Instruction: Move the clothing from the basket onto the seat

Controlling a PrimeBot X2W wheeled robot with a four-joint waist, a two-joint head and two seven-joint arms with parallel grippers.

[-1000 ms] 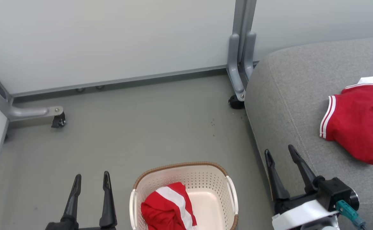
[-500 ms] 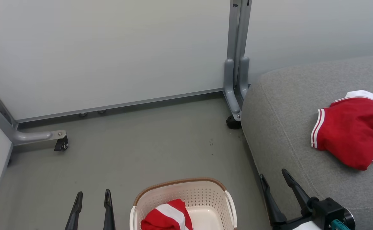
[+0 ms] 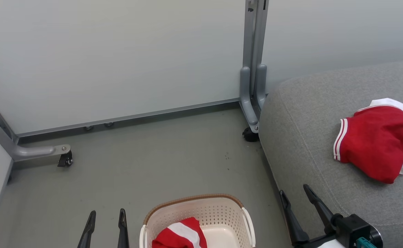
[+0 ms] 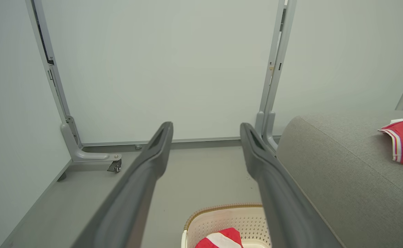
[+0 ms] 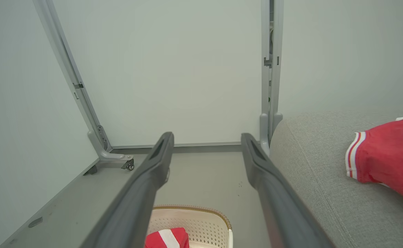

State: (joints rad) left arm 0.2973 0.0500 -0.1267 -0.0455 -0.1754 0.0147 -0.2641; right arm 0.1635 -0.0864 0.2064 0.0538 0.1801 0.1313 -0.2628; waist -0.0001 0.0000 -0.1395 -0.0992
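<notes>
A red garment with a broad white band (image 3: 182,236) lies bunched in the cream perforated basket (image 3: 222,213) on the floor at the bottom centre of the head view; it also peeks up in the left wrist view (image 4: 220,239) and the right wrist view (image 5: 167,238). A second red garment with thin white-striped trim (image 3: 377,144) rests on the grey seat (image 3: 304,137) at the right. My left gripper (image 3: 106,215) stands open just left of the basket, empty. My right gripper (image 3: 295,193) is open and empty over the seat's front corner.
Grey partition panels close off the back and left. Their metal feet with castors (image 3: 65,160) (image 3: 249,134) stand on the grey floor (image 3: 146,162). The seat's edge runs close beside the basket's right side.
The head camera has tilted up: everything has slid down the picture, so less of the basket and grippers shows. Both grippers stay open. The garments lie as before.
</notes>
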